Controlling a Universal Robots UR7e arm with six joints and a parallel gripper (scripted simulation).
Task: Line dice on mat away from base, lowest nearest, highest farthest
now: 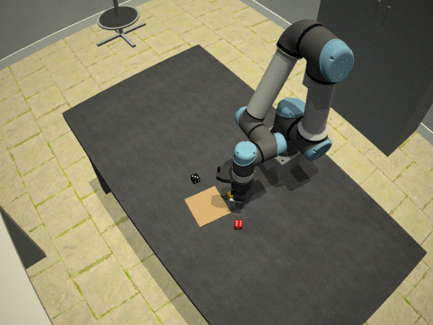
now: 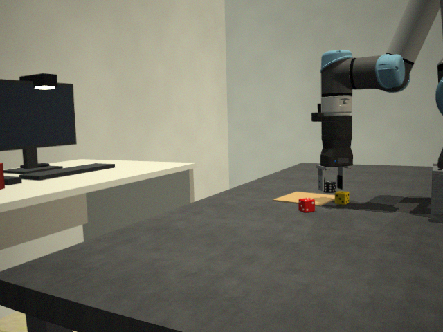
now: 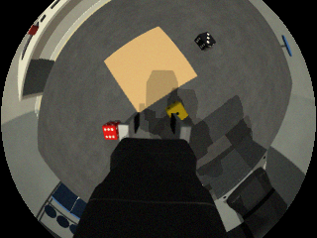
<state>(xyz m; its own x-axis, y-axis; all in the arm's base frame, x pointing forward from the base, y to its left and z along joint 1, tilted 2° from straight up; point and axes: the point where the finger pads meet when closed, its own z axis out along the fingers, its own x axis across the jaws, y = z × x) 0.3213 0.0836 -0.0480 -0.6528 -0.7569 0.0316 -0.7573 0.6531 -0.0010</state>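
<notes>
The tan mat (image 1: 202, 208) (image 2: 295, 198) (image 3: 134, 64) lies flat on the table. The red die (image 1: 238, 225) (image 2: 306, 205) (image 3: 110, 131) shows six on top and lies off the mat. The yellow die (image 1: 229, 195) (image 2: 342, 198) (image 3: 177, 111) lies just off the mat's base-side edge; one pip shows on top in the wrist view. The black die (image 1: 195, 179) (image 2: 329, 186) (image 3: 204, 41) lies off the mat's other side; its top seems to show three. My gripper (image 2: 329, 188) (image 3: 155, 119) is open and empty above the table, with the yellow die near one finger in the wrist view.
The dark table (image 1: 147, 115) (image 2: 214, 261) carries the arm, whose base stands beyond the yellow die. The arm's shadow falls over part of the mat. A white desk (image 2: 142, 167) with a monitor (image 2: 35, 114) stands beside the table.
</notes>
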